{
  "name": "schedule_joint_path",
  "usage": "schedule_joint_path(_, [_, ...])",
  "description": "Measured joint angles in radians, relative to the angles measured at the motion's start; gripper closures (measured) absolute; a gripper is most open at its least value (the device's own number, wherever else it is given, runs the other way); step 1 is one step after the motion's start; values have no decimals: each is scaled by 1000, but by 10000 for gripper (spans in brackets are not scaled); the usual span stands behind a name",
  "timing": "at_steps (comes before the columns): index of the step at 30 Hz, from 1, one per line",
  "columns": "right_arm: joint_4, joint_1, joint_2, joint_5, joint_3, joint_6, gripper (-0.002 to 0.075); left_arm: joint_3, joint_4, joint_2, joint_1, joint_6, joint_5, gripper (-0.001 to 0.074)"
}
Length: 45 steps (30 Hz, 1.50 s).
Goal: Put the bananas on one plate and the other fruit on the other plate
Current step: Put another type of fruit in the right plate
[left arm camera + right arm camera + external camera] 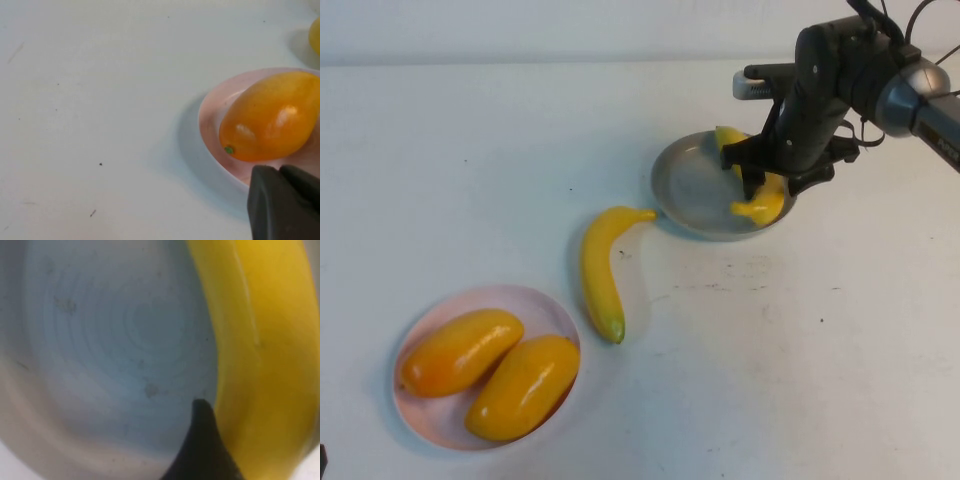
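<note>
Currently the right gripper [767, 183] is letting go of a curved yellow banana [761, 203] in the round grey plate [692, 190], while another banana [599, 272] waits on the white counter [800, 350]; left gripper [285, 205] jaws unclear.

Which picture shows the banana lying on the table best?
The high view: the whole banana lies on the table between the pink plate and grey plate. The left wrist view, from the left gripper near the pink plate, shows only a bit of it, and the right wrist view, from the right gripper over the grey plate, miss it.
</note>
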Motion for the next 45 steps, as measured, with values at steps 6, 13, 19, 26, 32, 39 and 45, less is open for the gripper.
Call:
schedule_joint_path(6, [2,2,0,71,-86,0,270,0,0,0,0,0,0,738])
schedule_joint_path(13, [60,88,-26,97,-140,0,269,0,0,0,0,0,0,738])
schedule_joint_path(19, [145,242,-29,101,-142,0,269,0,0,0,0,0,0,738])
schedule_joint_path(26, [169,389,-29,103,-142,0,269,0,0,0,0,0,0,738])
schedule_joint_path(32, [169,411,-6,105,-142,0,269,0,0,0,0,0,0,738])
schedule_joint_path(39, [102,411,16,105,-140,0,267,0,0,0,0,0,0,738])
schedule_joint_path(45, [74,409,29,105,-140,0,267,0,0,0,0,0,0,738])
